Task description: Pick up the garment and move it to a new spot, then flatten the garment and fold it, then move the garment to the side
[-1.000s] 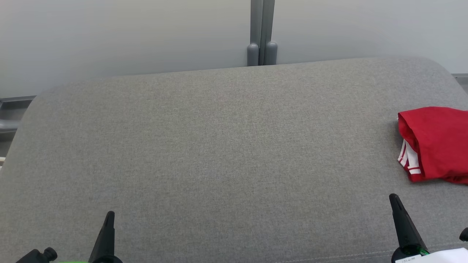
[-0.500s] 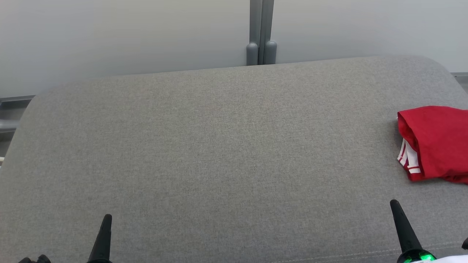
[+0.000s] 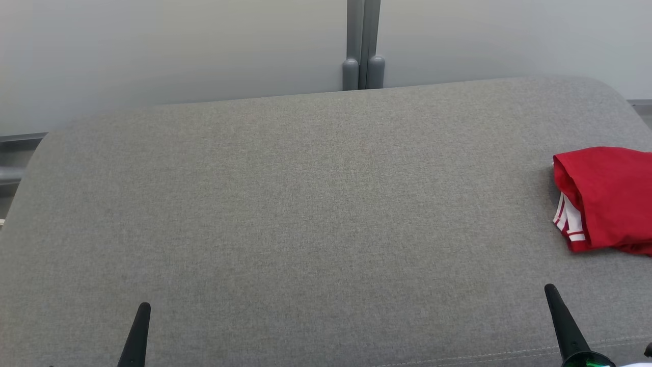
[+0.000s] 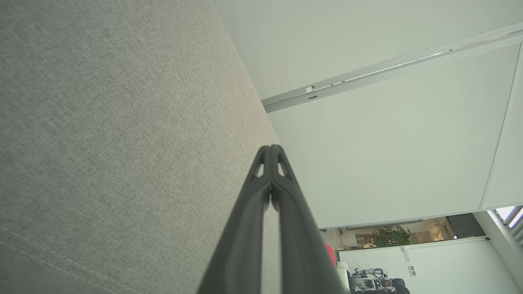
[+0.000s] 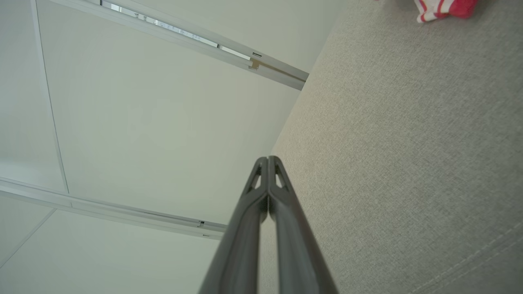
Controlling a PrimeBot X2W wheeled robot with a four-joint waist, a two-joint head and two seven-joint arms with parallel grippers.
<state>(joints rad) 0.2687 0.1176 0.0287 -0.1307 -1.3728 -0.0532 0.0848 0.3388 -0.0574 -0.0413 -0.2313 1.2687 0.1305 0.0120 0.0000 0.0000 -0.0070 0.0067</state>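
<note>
The garment [image 3: 608,199] is red with white stripes at one hem. It lies folded at the right edge of the grey upholstered surface [image 3: 316,204], partly cut off by the frame, and its striped corner [image 5: 443,8] also peeks in at the top of the right wrist view. My right gripper [image 3: 550,289] is low at the right, shut and empty, a short way in front of the garment. My left gripper [image 3: 144,307] is low at the left, far from the garment. In both wrist views the fingertips [image 4: 270,148] [image 5: 267,159] press together with nothing between them.
A pale wall with a grey vertical post [image 3: 363,46] stands behind the cushion's far edge. The cushion's corners are rounded and a stitched seam [image 3: 509,351] runs along its front. A distant room with equipment [image 4: 376,277] shows in the left wrist view.
Both grippers have slid lower in the head view, drawing back toward me. The garment stays where it was.
</note>
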